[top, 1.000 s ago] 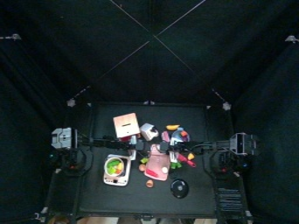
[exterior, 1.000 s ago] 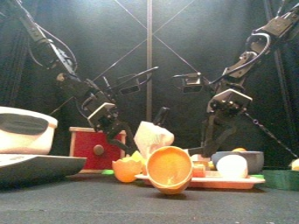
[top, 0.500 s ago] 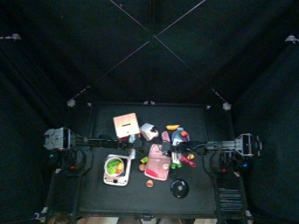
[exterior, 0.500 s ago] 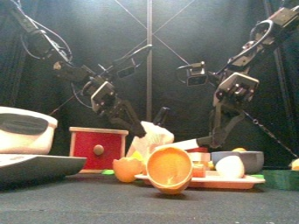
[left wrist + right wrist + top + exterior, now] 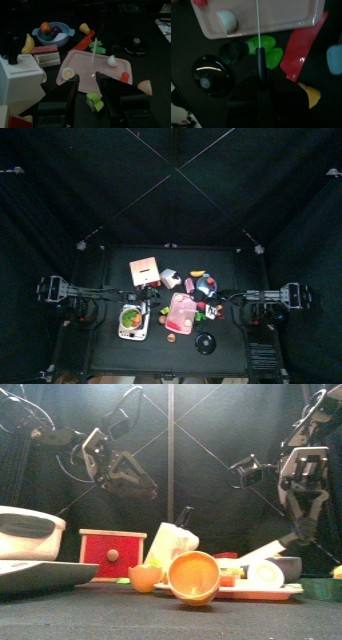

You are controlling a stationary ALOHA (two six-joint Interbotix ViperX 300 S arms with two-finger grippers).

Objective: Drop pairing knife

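My right gripper (image 5: pixel 260 82) is shut on the black handle of the paring knife (image 5: pixel 260 62). Its thin blade points out over the pink tray (image 5: pixel 284 17). In the front view the right gripper (image 5: pixel 302 534) hangs at the right, and the knife's pale blade (image 5: pixel 266 552) slants down toward the tray's (image 5: pixel 247 592) right end, just above it. My left gripper (image 5: pixel 123 476) is raised high at the left; in its wrist view it is open and empty (image 5: pixel 89 89) above the tray (image 5: pixel 93 70).
A red drawer box (image 5: pixel 110 552), a white knife block and an orange bowl (image 5: pixel 194 576) stand mid-table. A white pot (image 5: pixel 30 532) is at the left. A black lid (image 5: pixel 208 77), green pieces (image 5: pixel 271 55) and a red piece (image 5: pixel 304 47) lie under the right gripper.
Both arms have pulled back and risen. The left gripper went up and to the left, away from the tray. The right gripper lifted to the right with the knife in it.
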